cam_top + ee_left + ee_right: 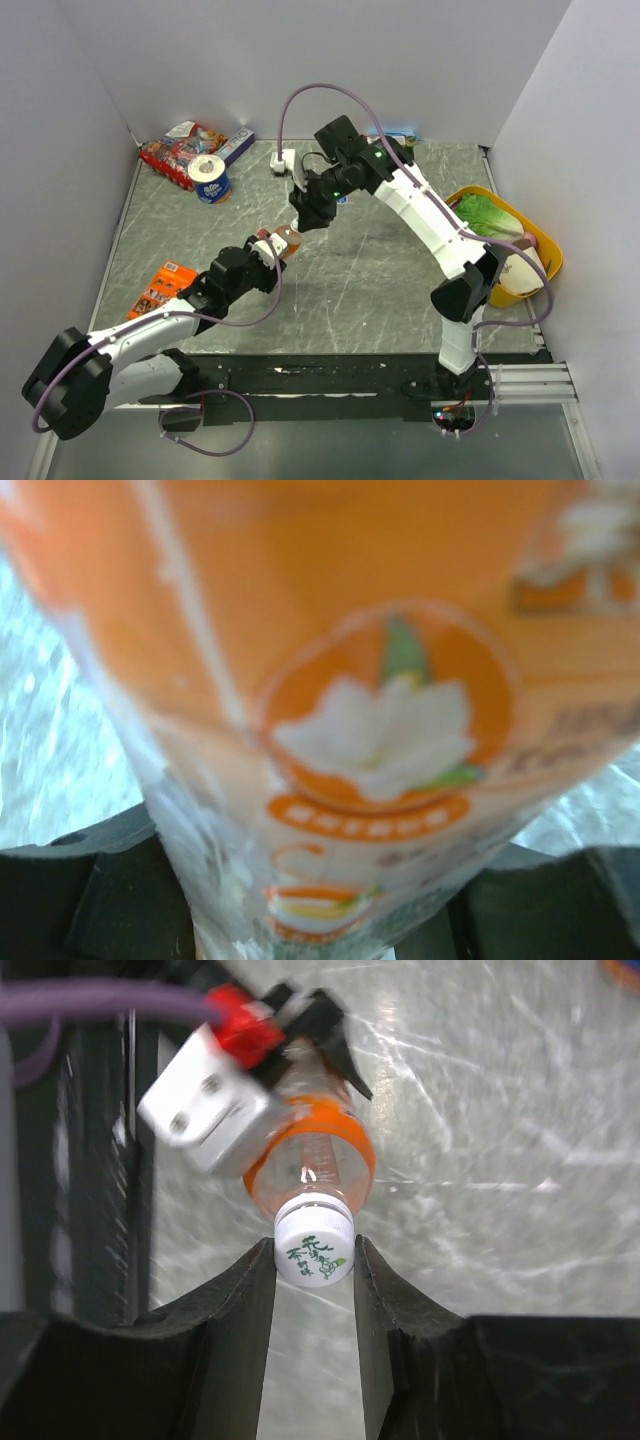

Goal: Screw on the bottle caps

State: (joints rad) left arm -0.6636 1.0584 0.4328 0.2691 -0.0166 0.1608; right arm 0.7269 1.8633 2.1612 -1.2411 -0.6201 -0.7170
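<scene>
step: tightening, I judge. The white cap [314, 1241] already sits on the neck of the bottle [312, 1155].
right hand [314, 1254]: fingers narrowly apart, pressed on either side of the white cap.
left hand [272, 247]: clamped on the bottle's labelled body.
bottle: between both hands, cap end at the right hand's fingertips.
next: the right hand lets go of the cap to regrip, the left hand keeping hold of the bottle.

**Bright, even light; blur at the wrists**

From the top camera I see bright, even light and a sharp picture, with pale glare streaks on the tabletop [380, 290]. My left wrist view is only slightly soft, the bottle [380, 730] label's white flower plain to see. My right wrist view shows the white cap [314, 1250] sharp.
</scene>
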